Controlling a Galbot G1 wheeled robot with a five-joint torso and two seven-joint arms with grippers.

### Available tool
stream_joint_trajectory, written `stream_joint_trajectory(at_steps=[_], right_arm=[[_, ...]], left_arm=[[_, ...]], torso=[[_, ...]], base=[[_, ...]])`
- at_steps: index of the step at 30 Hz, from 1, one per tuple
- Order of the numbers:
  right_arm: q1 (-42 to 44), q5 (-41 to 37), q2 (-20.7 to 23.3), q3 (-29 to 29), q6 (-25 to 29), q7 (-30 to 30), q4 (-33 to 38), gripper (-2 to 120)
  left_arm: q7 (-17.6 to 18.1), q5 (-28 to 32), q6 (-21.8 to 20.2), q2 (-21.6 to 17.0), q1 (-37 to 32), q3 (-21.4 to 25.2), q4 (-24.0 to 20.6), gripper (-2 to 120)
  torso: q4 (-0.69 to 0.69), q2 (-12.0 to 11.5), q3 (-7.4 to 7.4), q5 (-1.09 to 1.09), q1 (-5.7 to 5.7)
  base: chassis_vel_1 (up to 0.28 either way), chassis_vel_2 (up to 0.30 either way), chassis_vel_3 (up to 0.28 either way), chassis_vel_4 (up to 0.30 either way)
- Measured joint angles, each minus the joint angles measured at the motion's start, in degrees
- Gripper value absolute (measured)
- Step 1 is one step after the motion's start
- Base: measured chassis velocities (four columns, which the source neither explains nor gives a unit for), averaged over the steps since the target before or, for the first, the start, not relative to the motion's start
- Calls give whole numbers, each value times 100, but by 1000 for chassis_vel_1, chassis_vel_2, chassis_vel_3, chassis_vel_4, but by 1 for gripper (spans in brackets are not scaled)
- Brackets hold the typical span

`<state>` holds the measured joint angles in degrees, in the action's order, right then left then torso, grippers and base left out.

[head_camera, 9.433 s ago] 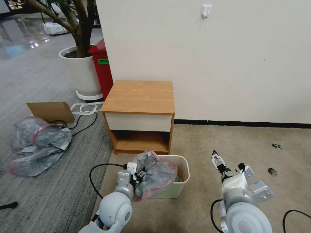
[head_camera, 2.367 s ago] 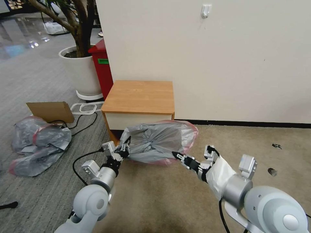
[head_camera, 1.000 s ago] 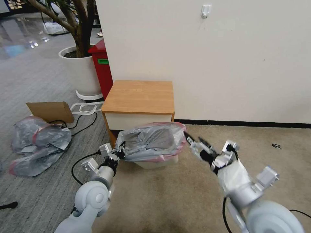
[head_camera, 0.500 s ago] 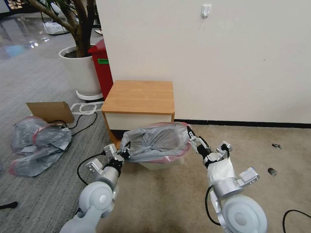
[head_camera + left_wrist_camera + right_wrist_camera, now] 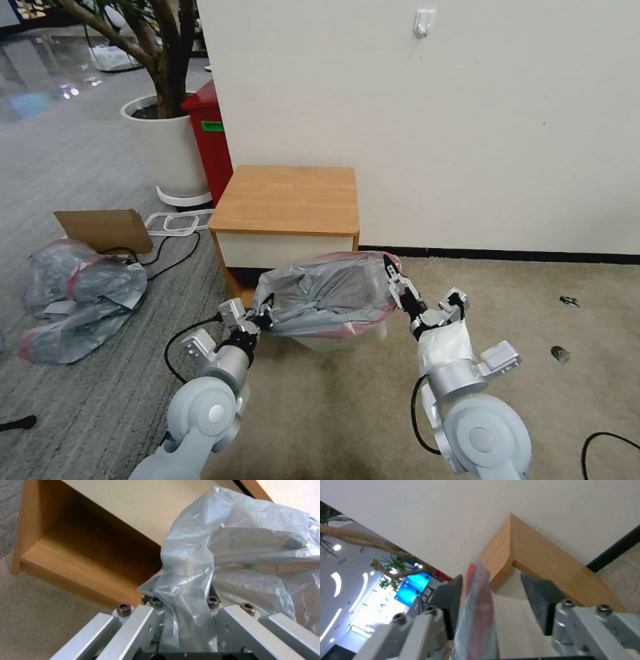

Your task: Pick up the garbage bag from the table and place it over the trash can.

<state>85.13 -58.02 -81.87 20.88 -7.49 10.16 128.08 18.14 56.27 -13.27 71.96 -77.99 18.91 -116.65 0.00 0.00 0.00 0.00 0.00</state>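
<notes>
- Nearest the robot, the left gripper [image 5: 263, 319] pinched the left side of the garbage bag [image 5: 327, 293]; in the left wrist view the grey film [image 5: 200, 580] was bunched between its fingers and drawn into the clamp.
- The right gripper [image 5: 395, 280] was at the bag's right edge. In the right wrist view its fingers [image 5: 538, 600] stood spread, with the pink-red rim band [image 5: 476, 600] running up between them, lying against one pad and clear of the other, so it looked not yet closed on the plastic.
- Between the two grippers the bag hung opened out, mouth wide, above the cream trash can [image 5: 340, 341], whose front wall showed just beneath the film.
- Judged from this, the pickup was done and the bag was spread above the bin; what remained was to pull the rim down around the can's edge and let go. Whether any part of the rim already sat over the edge could not be told.
- Just behind stood the light-wood table [image 5: 287, 200], its top bare.
- Farther left on the grey carpet lay a heap of similar bags [image 5: 77, 300], and behind the table a red bin [image 5: 212, 137] and a white plant pot [image 5: 167, 150].
</notes>
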Motion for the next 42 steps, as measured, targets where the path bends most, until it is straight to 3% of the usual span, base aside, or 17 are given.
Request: stream_joint_trajectory(at_steps=[13, 28, 42], right_arm=[[-29, 147, -47, 38, -6, -110, -52, 0], [-730, 107, 242, 113, -352, 96, -584, 0], [-162, 87, 327, 92, -627, 337, -202, 0]], left_arm=[[-34, 20, -9, -7, 2, -25, 14, 7], [-340, 85, -87, -73, -114, 85, -40, 7], [-201, 884, -151, -63, 51, 248, -35, 7]], torso=[[0, 0, 0, 0, 0], [1, 0, 0, 1, 0], [0, 0, 0, -1, 0]], base=[[0, 0, 0, 0], [0, 0, 0, 0], [0, 0, 0, 0]])
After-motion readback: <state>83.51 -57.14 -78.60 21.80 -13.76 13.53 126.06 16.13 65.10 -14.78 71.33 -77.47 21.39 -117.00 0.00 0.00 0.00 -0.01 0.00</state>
